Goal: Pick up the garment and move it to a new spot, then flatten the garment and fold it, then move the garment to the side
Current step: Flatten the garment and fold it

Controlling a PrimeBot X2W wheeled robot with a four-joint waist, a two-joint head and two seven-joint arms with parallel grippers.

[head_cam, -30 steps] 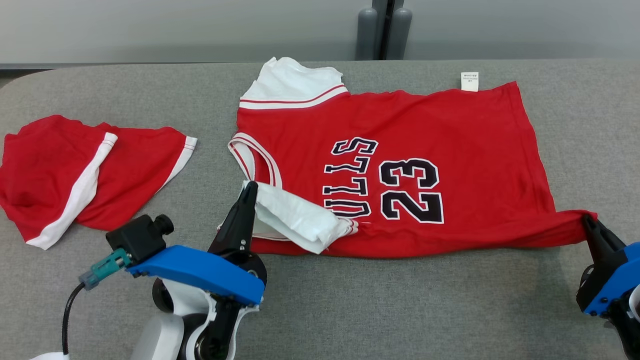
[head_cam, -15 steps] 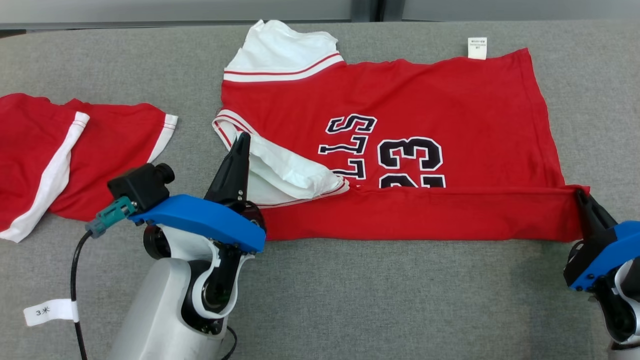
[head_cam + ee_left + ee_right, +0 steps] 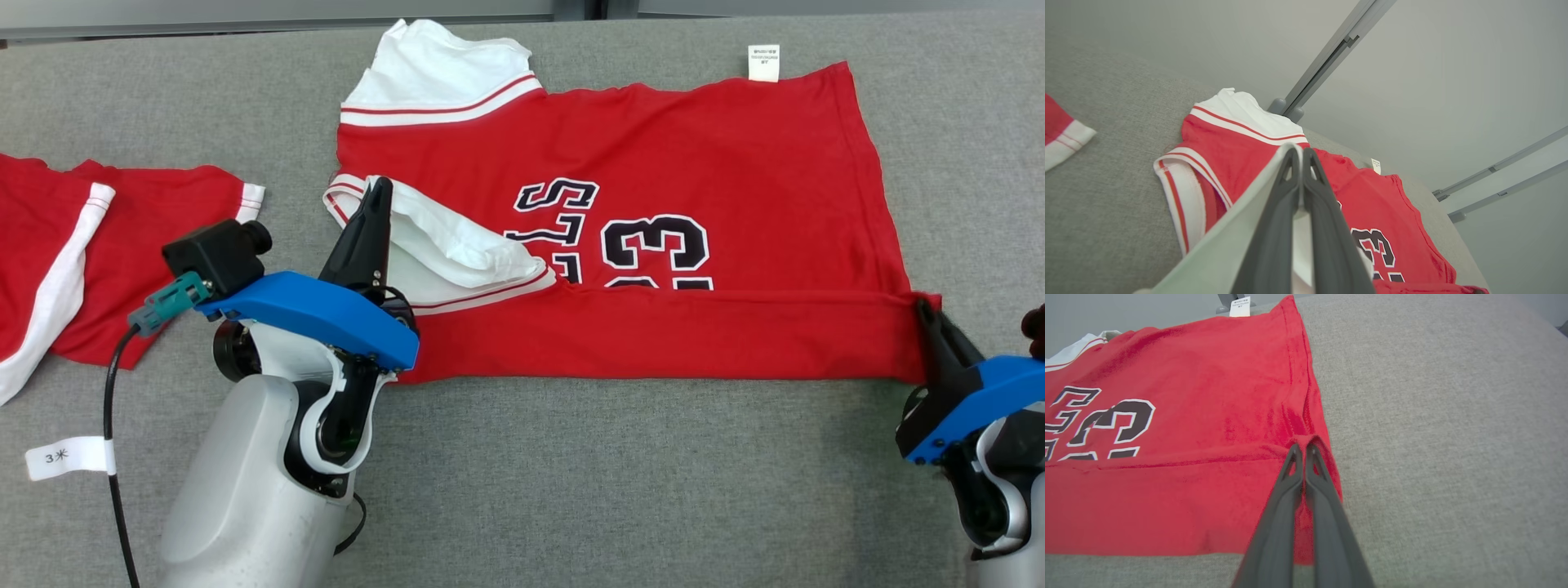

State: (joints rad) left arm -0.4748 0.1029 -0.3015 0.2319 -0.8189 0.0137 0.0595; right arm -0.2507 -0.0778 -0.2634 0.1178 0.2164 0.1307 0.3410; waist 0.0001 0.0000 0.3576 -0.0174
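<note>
Soft jersey flap (image 3: pixel 653 335) farther over numerals (image 3: pixel 655 243)

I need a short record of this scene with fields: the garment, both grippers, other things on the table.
garment: red jersey, flat, near edge folded over part of its number
left gripper: fingers shut on white sleeve
right gripper: fingers shut on the jersey's near right corner
other: red and white garment at left, on grey table

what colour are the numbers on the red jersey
The numbers are black with white outlines; head view shows them best.
</note>
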